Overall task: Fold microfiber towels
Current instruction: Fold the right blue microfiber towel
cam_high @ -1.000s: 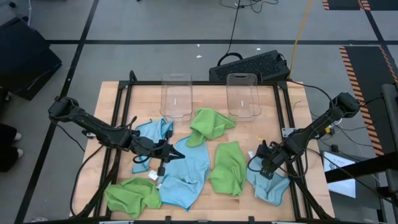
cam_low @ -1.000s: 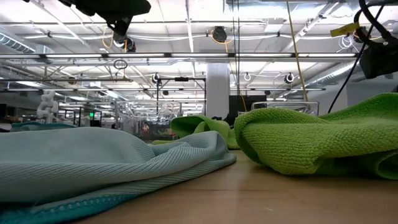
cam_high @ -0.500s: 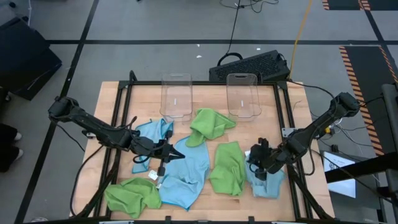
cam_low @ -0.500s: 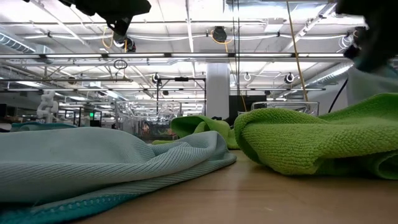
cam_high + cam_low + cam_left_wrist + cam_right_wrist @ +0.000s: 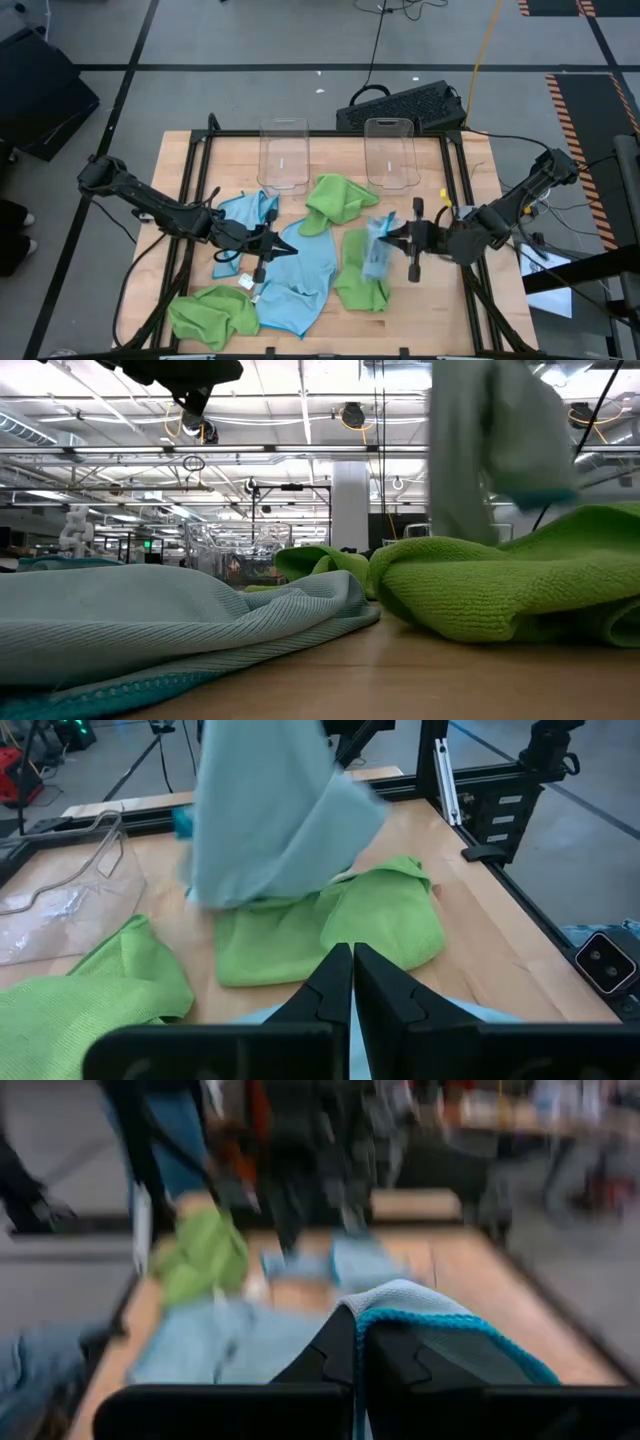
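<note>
Several microfiber towels [image 5: 300, 275] littered the desk [image 5: 470, 170]. We saw the right gripper [image 5: 392, 236], clamped on a light blue towel [image 5: 377, 250], lift it from the right edge over mid-desk for folding. Our left gripper [image 5: 285, 247] hovered shut, empty, left of centre.

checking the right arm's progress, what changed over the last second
The right gripper, shut on a light blue towel, has lifted it from the table's right front area and carried it toward the middle, where it now hangs over the green towel. The left gripper stayed shut over the big blue towel; the other towels and both clear bins did not move.
</note>
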